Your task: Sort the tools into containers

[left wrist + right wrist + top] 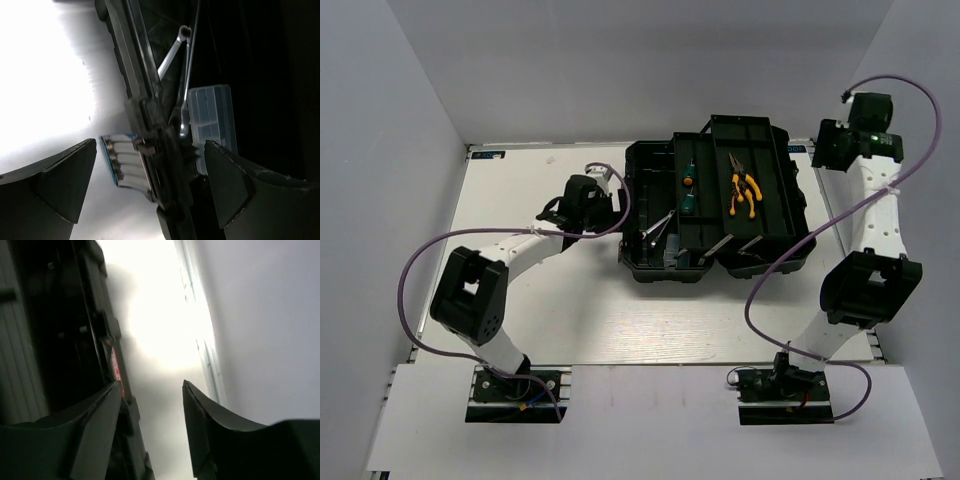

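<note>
The left tool [150, 145] is released, its two dark fingers [65, 185] spread wide with nothing clasped. Between them, touching neither, stands the near wall of the black toolbox [650, 255] with its latch. In the top view this tool sits just at 9 o'clock of the toolbox, over the white worktop [570, 320]. Past the fingers, in the wrist view, the silver wrenches [172, 50] lean inside the box's deep well. A clear organiser case [212, 117] lies at 4 o'clock of them, near the finger on that side.

The right tool [152, 384] is released too: its fingers [210, 435] stand apart with the toolbox's dark edge and bright worktop in the gap, and they hold nothing. The toolbox's side, bearing a red mark [114, 362], runs along at 9 o'clock of it, just beside the finger there; whether finger and box touch I cannot tell. At 3 o'clock rises the grey wall [260, 315]. From above, this tool is at 2 o'clock of the toolbox, near the far right corner of the worktop.

The toolbox lies open at about 1 o'clock of the worktop's middle. In its tray the two green-handled screwdrivers [688, 190] lie one behind the other in the narrow compartment on the 9 o'clock side. The yellow-handled pliers [744, 190] lie close together in the wider compartment at 3 o'clock of them. The wrenches rest at 7 o'clock of the screwdrivers, in the well on the box's 9 o'clock side
</note>
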Robot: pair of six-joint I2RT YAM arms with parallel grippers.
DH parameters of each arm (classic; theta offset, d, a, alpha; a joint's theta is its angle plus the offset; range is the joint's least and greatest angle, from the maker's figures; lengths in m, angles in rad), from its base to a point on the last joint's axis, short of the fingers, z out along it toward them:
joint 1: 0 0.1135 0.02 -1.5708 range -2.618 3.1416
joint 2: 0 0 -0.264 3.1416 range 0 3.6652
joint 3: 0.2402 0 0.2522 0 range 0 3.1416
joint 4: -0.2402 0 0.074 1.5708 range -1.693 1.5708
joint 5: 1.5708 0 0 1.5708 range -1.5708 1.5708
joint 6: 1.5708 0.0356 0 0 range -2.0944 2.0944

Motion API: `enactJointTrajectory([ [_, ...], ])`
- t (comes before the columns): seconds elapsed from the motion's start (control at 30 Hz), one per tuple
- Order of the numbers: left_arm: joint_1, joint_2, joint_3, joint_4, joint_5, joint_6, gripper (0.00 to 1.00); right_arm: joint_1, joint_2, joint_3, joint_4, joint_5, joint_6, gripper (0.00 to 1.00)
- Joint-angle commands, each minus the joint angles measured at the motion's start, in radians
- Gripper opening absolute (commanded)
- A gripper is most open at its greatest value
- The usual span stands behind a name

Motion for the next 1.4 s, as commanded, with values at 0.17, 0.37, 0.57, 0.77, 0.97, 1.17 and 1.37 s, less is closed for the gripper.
enactJointTrajectory([
  [0.17,-0.004,0.057,0.069,0.006,0.013,0.034,0.99,-0.143,0.018,-0.064,-0.059,-0.483,-0.066,0.64],
  [0.37,-0.004,0.078,0.087,0.006,0.004,0.034,0.99,-0.160,0.090,-0.041,-0.058,-0.629,-0.126,0.67],
  [0.57,-0.004,0.110,0.097,0.015,0.022,0.034,0.99,-0.162,0.159,-0.024,-0.052,-0.618,-0.135,0.67],
  [0.77,-0.004,0.129,0.115,0.015,0.040,0.034,0.99,-0.157,0.173,-0.052,-0.076,-0.627,-0.168,0.62],
  [0.97,-0.004,0.138,0.124,0.024,0.051,0.034,0.97,-0.157,0.149,-0.081,-0.113,-0.628,-0.224,0.57],
  [1.17,-0.004,0.156,0.124,0.024,0.062,0.034,0.96,-0.159,0.149,-0.084,-0.185,-0.637,-0.260,0.59],
  [1.37,-0.004,0.156,0.133,0.024,0.062,0.034,0.92,-0.159,0.123,-0.125,-0.190,-0.651,-0.278,0.47],
])
